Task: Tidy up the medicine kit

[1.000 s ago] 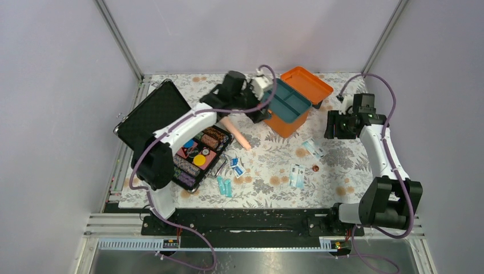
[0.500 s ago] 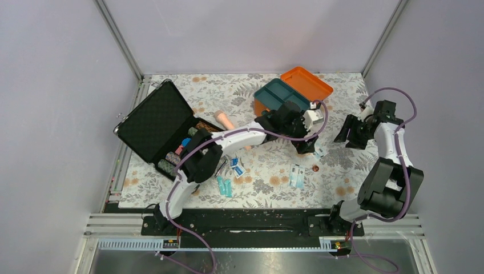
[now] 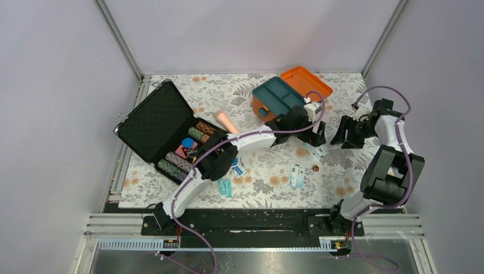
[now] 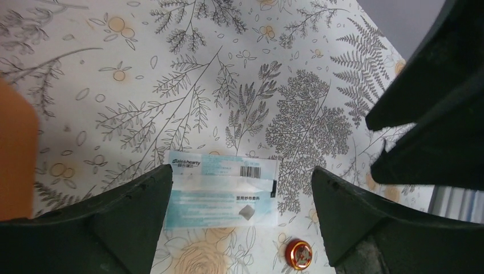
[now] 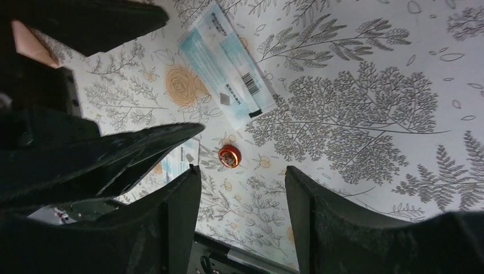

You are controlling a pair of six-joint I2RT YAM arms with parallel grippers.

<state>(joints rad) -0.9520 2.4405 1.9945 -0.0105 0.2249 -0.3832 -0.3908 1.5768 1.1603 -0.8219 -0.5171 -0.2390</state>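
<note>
The medicine kit [image 3: 262, 108] sat at the far middle of the table. It was a small, boxy orange plastic case with its smooth lid swung back and a dark teal divided tray showing. Just in front of it the left gripper [image 3: 315, 138] hung over the fern-printed cloth [image 3: 268, 171]. Its 2 matte black jaws were spread wide and empty above a flat, rectangular pale-blue sachet [image 4: 220, 191]. A tiny round orange disc [image 4: 298, 254] lay beside that. The right gripper [image 3: 346, 132], close by, stood partly open, holding nothing.

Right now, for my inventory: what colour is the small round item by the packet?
Round item: orange-red; best in left wrist view.
</note>
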